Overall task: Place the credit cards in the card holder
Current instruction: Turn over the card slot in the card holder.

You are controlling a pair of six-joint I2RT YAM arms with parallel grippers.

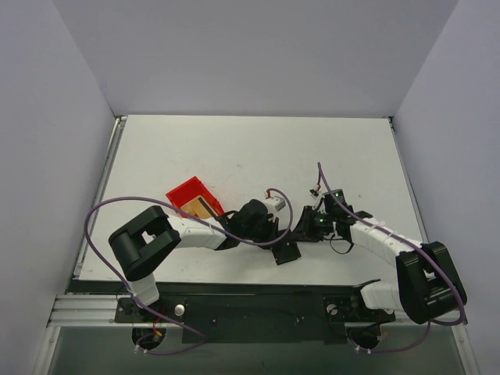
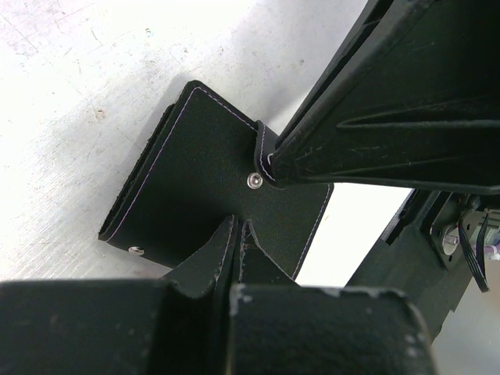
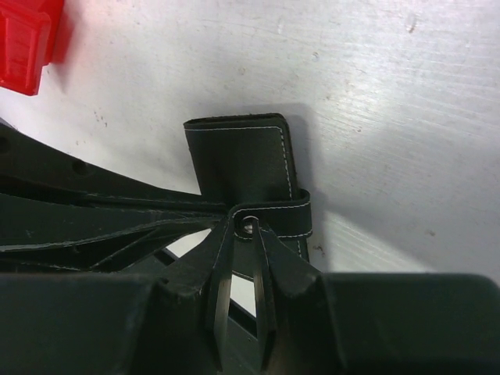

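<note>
Card holder [image 1: 286, 251] lies near the middle of the tabletop's [image 1: 234, 148] near edge. I see the right gripper [image 3: 248, 228] pinching its studded strap [image 3: 293, 215]; the left gripper [image 2: 238, 230], pressed together, sits over its edge. Credit cards [image 1: 199, 207] sit in the red bin [image 1: 186, 191].

no lettering, label, brand mark or number legible in any view, card holder [image 2: 205, 180] plain black with pale stitching, red bin [image 1: 190, 193] unmarked, worktop [image 1: 234, 148] and arms without readable signs
</note>
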